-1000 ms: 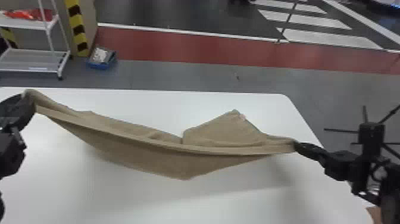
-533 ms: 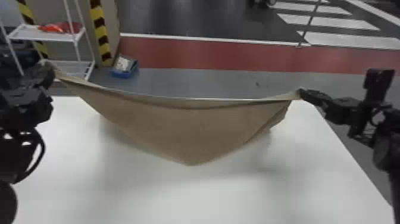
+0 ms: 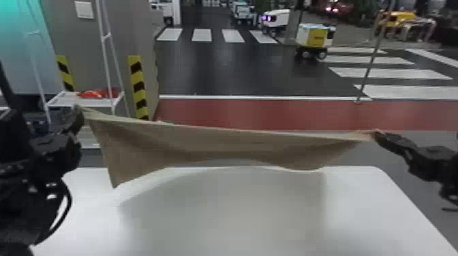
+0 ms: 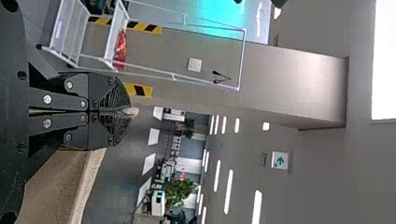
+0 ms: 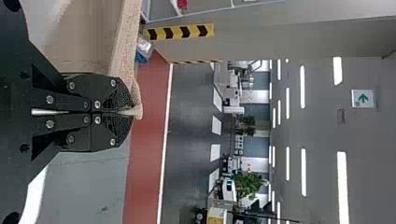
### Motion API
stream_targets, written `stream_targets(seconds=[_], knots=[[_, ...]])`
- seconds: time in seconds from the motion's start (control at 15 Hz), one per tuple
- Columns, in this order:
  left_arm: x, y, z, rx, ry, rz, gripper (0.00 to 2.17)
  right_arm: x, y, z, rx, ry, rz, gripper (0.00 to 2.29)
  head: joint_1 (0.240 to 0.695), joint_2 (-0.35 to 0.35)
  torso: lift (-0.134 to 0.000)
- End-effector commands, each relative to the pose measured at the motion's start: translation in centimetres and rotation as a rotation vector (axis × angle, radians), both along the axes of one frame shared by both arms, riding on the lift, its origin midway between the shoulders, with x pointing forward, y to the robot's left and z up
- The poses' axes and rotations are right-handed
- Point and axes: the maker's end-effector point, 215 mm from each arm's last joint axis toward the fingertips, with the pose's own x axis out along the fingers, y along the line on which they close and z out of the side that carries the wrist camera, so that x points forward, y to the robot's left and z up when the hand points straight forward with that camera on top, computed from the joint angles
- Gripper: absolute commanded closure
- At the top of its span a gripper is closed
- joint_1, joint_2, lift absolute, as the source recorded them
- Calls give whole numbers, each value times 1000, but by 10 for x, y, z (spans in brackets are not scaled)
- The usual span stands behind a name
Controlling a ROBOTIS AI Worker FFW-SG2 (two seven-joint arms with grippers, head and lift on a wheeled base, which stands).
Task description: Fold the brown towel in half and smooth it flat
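Towel [image 3: 218,143] spanning nine to three o'clock above table [image 3: 238,221] in head view, left gripper [image 3: 79,114] and right gripper [image 3: 375,134] each pinching a corner, green sign [image 4: 280,160] in both wrist views

2 black arms [image 3: 434,161], silver screws [image 4: 47,99], cable [image 3: 70,201].

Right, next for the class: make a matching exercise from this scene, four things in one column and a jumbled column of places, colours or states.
Things
1. Brown towel
2. Table
3. Left end effector
4. Red item

Places, colours or states
A. On the shelf of a rack
B. Pinching a towel corner
C. White, with a rounded far corner
D. Held up, hanging in the air

Right pairs: 1-D, 2-C, 3-B, 4-A
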Motion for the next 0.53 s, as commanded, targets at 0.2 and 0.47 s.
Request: stream_targets(seconds=[0.2, 0.47], knots=[[-93, -41, -116, 119, 212, -18, 1447, -121, -19, -106, 12, 165, 90, 1359, 597, -132, -116], [-149, -54, -190, 203, 481, 12, 1447, -179, -50, -121, 42, 182, 73, 1359, 695, -194, -116]])
